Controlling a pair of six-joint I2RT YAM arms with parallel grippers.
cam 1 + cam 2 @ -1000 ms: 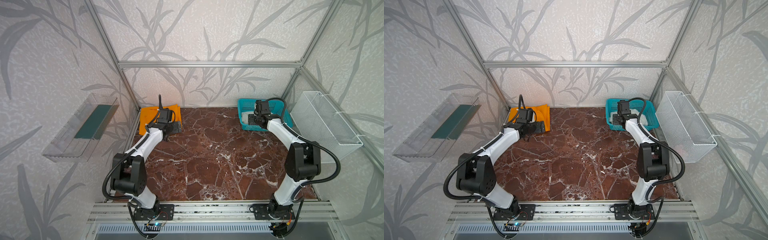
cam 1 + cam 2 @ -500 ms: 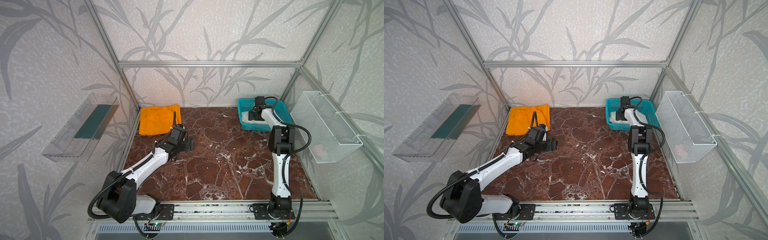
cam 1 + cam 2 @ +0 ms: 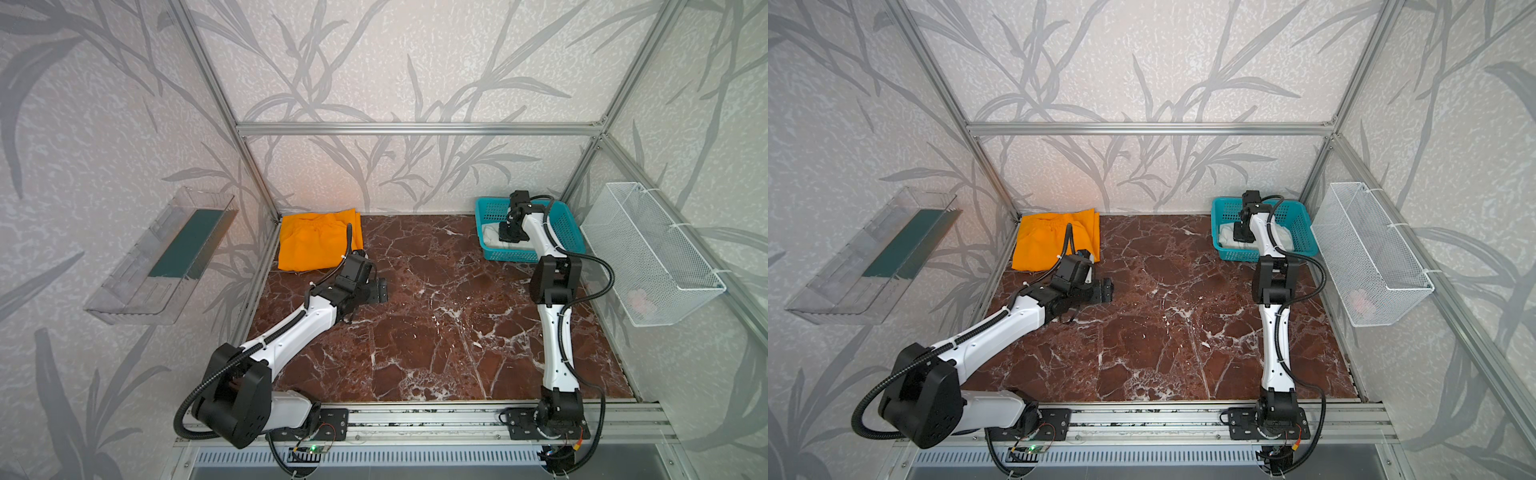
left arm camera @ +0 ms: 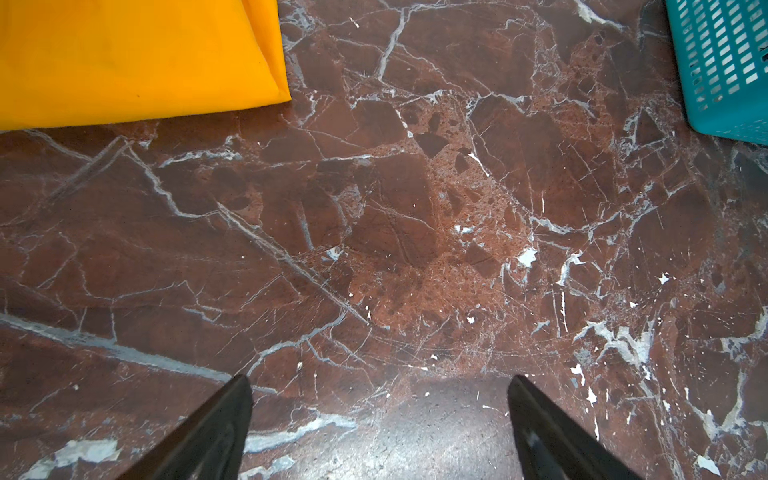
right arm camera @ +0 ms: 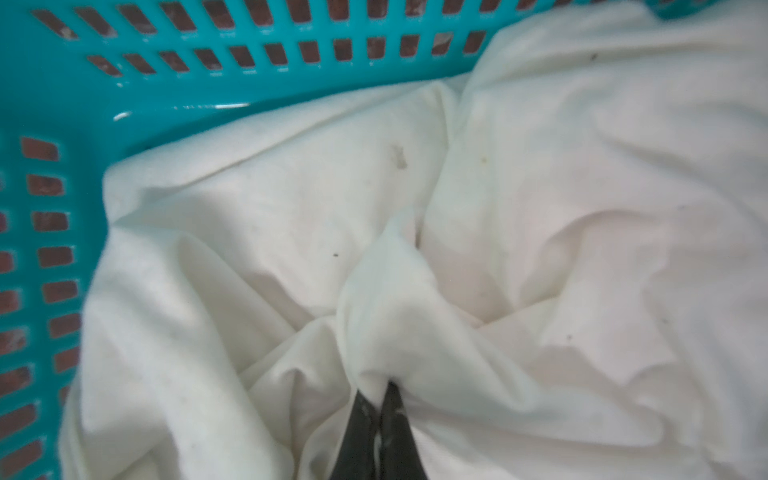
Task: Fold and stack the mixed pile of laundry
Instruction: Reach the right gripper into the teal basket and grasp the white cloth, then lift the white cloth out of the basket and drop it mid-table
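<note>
White shirt (image 5: pixel 540 208) fold pinched by right gripper (image 5: pixel 380 390) inside teal basket (image 5: pixel 62 104). Left gripper (image 4: pixel 379 378) spread wide, nothing grasped, well apart from basket. Orange trousers (image 3: pixel 318 241) laid flat, farther from basket.

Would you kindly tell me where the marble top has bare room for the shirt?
The middle of the marble top, between left arm and right arm down to the front rail, is bare; so is the back strip between orange trousers and teal basket. Crowded: both back corners, and beside the left claw.
</note>
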